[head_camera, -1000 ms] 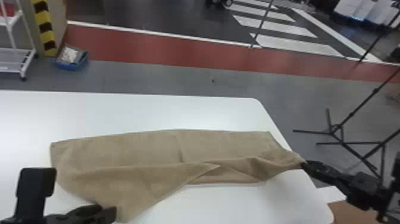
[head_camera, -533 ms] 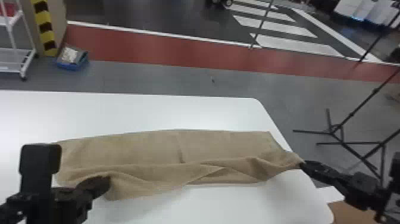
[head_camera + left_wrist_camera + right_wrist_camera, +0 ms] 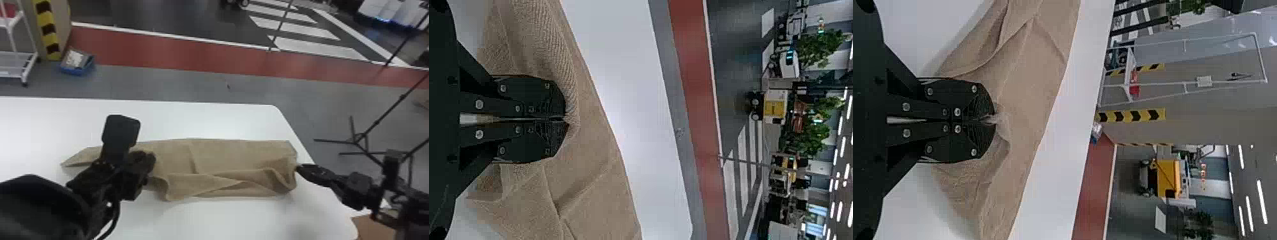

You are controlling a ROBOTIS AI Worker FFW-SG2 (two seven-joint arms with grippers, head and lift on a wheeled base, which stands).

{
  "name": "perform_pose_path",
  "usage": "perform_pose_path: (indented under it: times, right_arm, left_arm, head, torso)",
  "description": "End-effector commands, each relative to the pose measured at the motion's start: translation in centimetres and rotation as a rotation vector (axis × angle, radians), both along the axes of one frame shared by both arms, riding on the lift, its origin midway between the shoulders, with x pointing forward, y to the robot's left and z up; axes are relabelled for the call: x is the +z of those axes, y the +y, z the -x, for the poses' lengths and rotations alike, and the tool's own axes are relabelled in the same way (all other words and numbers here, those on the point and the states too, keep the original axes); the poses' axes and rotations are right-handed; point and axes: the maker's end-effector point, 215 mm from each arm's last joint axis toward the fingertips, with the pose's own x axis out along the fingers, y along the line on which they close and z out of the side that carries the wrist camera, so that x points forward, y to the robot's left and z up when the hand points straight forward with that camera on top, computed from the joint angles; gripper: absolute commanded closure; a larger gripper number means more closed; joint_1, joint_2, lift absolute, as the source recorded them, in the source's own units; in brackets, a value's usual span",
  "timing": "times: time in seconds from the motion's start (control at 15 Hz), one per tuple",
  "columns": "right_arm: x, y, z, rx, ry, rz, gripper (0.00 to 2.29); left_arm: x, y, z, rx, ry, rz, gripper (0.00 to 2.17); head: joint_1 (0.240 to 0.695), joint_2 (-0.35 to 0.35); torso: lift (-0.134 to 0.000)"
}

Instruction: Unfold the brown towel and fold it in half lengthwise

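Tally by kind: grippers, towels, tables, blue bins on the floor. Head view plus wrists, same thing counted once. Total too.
Grippers: 2 (left gripper, right gripper)
Towels: 1 (brown towel)
Tables: 1 (white table)
Blue bins: 1 (blue bin, on the floor)
Total: 5

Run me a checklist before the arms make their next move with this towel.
- Left gripper shut on the brown towel: ok.
- Right gripper shut on the towel: ok.
- Towel within the right edge of the table: ok.
- Towel smooth, without bunching: not ok, loose folds along its near side.
- Neat lengthwise half fold finished: not ok.
- Towel edges behind the left arm aligned: cannot tell, the arm hides them.
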Motion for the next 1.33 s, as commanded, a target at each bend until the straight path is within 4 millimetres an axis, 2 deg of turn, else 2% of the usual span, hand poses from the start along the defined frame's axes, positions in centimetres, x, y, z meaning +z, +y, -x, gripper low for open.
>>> perform_pose_path:
  times: [0.0, 0.13, 0.27, 0.4, 0.47, 0.53, 0.6, 0.73, 0.8, 0.93, 1.07, 1.13, 1.27]
  right_arm:
    - [-0.9, 2.6, -3.4, 0.055, 0.013, 0.001, 1.15]
    - [-1.4, 4.3, -5.8, 0.1, 0.017, 0.007, 1.15]
    - [-1.6, 5.2, -7.0, 0.124, 0.015, 0.018, 1.15]
    - [-1.8, 5.5, -7.2, 0.127, 0.017, 0.018, 1.15]
    - [-1.9, 5.5, -7.2, 0.128, 0.017, 0.018, 1.15]
    - [-1.7, 5.6, -7.4, 0.129, 0.013, 0.019, 1.15]
    - [-1.7, 5.9, -7.7, 0.136, 0.014, 0.024, 1.15]
    - [-1.6, 6.8, -8.7, 0.155, 0.016, 0.022, 1.15]
    - [-1.9, 7.0, -9.3, 0.16, 0.022, 0.024, 1.15]
    - [-1.8, 8.1, -10.3, 0.187, 0.016, 0.029, 1.15]
    - [-1.7, 8.0, -10.4, 0.188, 0.012, 0.032, 1.15]
    - [-1.5, 7.6, -10.4, 0.184, 0.009, 0.035, 1.15]
    - [-1.5, 6.7, -10.2, 0.173, 0.014, 0.042, 1.15]
  left_arm:
    - [-3.0, -0.6, -1.1, 0.006, 0.042, -0.041, 0.26]
    - [-4.5, -0.7, -1.4, 0.022, 0.068, -0.028, 0.26]
    - [-3.9, -1.7, -2.3, 0.028, 0.031, 0.013, 0.26]
    - [0.5, -3.6, -5.1, 0.064, -0.13, 0.129, 0.22]
    - [2.2, -3.3, -6.5, 0.097, -0.203, 0.157, 0.19]
    - [2.9, -3.0, -8.0, 0.121, -0.236, 0.171, 0.19]
    - [1.8, -2.3, -9.4, 0.144, -0.223, 0.139, 0.19]
    - [-1.3, -1.1, -11.0, 0.15, -0.185, 0.063, 0.19]
    - [-3.0, -1.1, -10.9, 0.13, -0.152, 0.045, 0.19]
    - [-5.0, -2.4, -9.8, 0.081, -0.123, 0.017, 0.19]
    - [-5.5, -2.6, -9.4, 0.067, -0.126, -0.016, 0.19]
    - [-5.1, -2.5, -9.3, 0.077, -0.132, -0.013, 0.19]
    - [-2.7, -2.7, -8.2, 0.095, -0.161, 0.05, 0.2]
  head:
    - [0.695, -0.35]
    - [0.695, -0.35]
    - [0.695, -0.35]
    - [0.695, -0.35]
    - [0.695, -0.35]
    - [0.695, -0.35]
    - [0.695, -0.35]
    - [0.695, -0.35]
    - [0.695, -0.35]
    - [0.695, -0.35]
    - [0.695, -0.35]
    - [0.695, -0.35]
    - [0.695, -0.35]
  torso:
    - [-0.107]
    - [-0.107]
    - [-0.107]
    - [-0.107]
    - [-0.107]
    - [-0.107]
    - [-0.107]
    - [-0.107]
    - [-0.107]
    - [-0.107]
    - [-0.107]
    - [-0.107]
    - [-0.107]
